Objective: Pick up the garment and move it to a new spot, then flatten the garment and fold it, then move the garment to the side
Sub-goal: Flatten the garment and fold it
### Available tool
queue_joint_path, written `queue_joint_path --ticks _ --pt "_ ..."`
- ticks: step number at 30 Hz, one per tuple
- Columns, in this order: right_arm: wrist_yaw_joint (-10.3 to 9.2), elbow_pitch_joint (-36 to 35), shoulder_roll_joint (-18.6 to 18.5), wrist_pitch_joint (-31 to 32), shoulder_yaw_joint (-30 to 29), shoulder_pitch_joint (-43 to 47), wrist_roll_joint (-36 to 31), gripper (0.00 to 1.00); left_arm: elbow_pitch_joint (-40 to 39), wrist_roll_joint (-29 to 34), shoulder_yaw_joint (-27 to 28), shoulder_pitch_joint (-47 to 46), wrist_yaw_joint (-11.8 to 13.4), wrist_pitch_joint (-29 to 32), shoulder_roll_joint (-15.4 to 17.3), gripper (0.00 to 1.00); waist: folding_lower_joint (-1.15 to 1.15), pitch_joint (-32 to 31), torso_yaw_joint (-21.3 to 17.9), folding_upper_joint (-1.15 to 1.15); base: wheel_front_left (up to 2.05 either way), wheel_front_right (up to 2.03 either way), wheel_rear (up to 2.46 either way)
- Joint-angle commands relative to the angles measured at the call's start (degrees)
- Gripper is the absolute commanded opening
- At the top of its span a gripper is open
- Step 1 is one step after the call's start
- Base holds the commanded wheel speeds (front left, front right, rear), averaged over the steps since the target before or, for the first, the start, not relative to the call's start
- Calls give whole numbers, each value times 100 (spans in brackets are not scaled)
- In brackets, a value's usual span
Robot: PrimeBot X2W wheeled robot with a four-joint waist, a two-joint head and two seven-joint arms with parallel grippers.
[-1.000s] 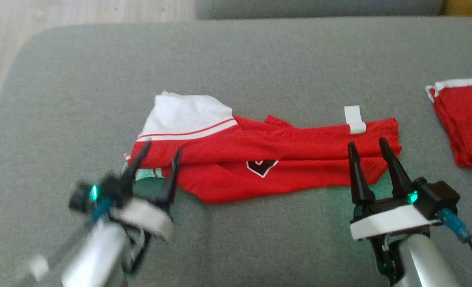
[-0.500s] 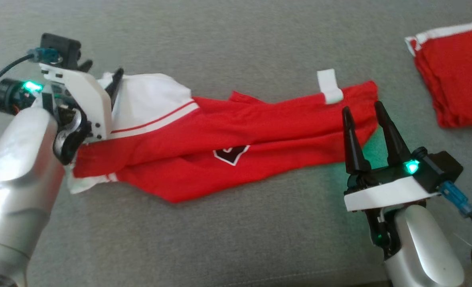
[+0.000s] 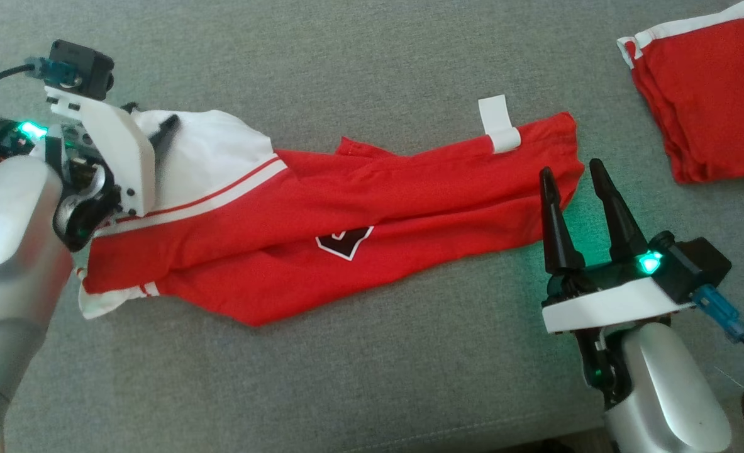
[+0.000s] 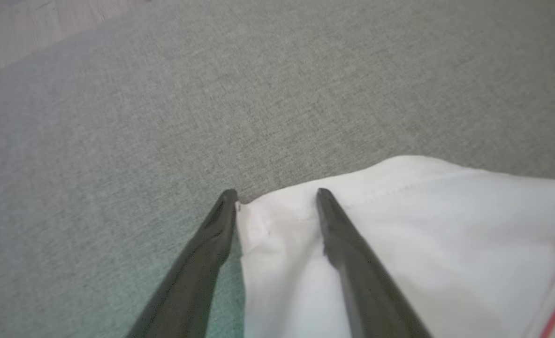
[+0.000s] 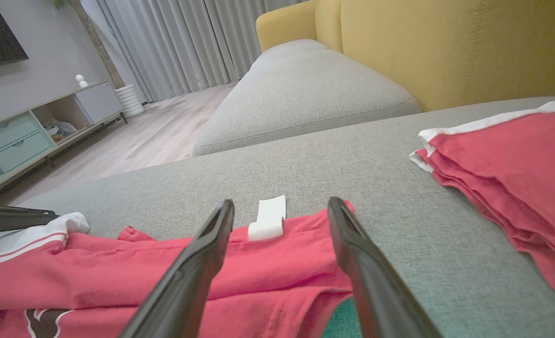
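**A:** How far along?

**B:** Early, I'd judge. The left gripper (image 4: 277, 192) has its fingers apart astride the white sleeve (image 4: 399, 225) corner (nothing pinched). The right gripper (image 3: 570, 167) gapes wide at the red hem. Between them the garment (image 3: 346, 201) lies bunched on the grey cushion (image 3: 372, 377), unflattened and unfolded.

**A:** Count?

**B:** Two grippers and one garment. There is one white tag (image 3: 496, 123) just past the right fingers, and one folded red stack (image 3: 705, 94) farther off.

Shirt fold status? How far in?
Looks early: garment lies as a long, rumpled band on the cushion. In hand: left gripper straddles its white corner, right gripper at the red end, both jaws apart, nothing gripped. Left: flatten, fold, move aside.
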Motion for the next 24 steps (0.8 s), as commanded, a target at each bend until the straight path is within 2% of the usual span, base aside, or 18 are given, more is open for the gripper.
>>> queue_joint_path --ticks 1,2,12,19,22,24 --pt "-5 -169 -11 -61 139 -143 29 100 -105 -26 166 -295 11 -92 257 24 -1 -6 3 0 0 0 0" --pt "-5 -152 -11 -61 136 -146 25 100 -99 -17 159 -330 11 -213 250 0 -1 -17 5 0 0 0 0" --pt "-5 1 -11 -61 155 -105 1 100 -66 -165 -62 -454 10 -1057 149 0 -1 -322 59 0 0 0 0" --pt "-5 5 -11 -61 123 -68 -2 100 -22 -28 -20 -555 27 -1986 131 0 -1 -613 93 0 0 0 0" --pt "-5 -38 -11 -61 95 -40 -8 100 -136 58 52 -396 155 -2557 121 0 -1 -792 166 0 0 0 0" --pt "-5 -65 -11 -61 52 -5 -33 100 -293 73 140 -171 332 -3005 77 0 -1 -928 255 0 0 0 0"
